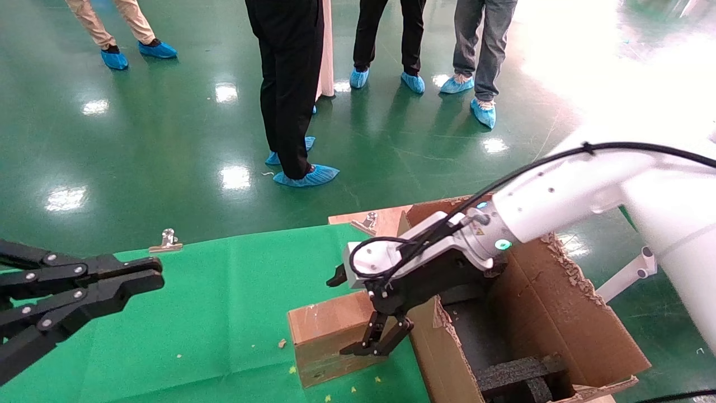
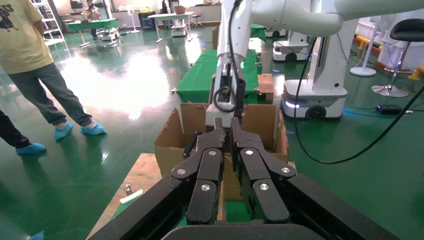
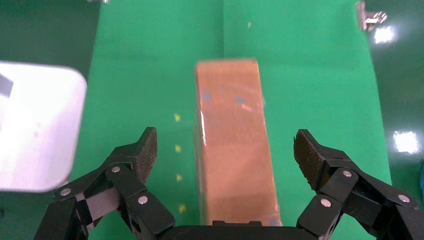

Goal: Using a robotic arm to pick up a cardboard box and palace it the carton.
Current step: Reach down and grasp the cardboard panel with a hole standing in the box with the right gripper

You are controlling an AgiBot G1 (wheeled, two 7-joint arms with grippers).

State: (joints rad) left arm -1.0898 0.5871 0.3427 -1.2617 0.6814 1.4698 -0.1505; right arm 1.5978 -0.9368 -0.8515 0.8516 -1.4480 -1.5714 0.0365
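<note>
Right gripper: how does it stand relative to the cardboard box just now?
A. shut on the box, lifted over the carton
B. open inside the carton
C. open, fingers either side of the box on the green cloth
C: the right gripper is open, a finger on each side of the cardboard box, which lies on the green cloth.

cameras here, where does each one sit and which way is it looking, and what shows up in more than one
Head view: on the robot's head, looking forward and down at the green cloth; left gripper at its left, right gripper over the cardboard box.
Left wrist view: behind the shut left gripper, facing the carton and the white right arm.
Right wrist view: behind the open right gripper, looking down on the cardboard box.
Shared: head and right wrist views both show the box between the open fingers.
</note>
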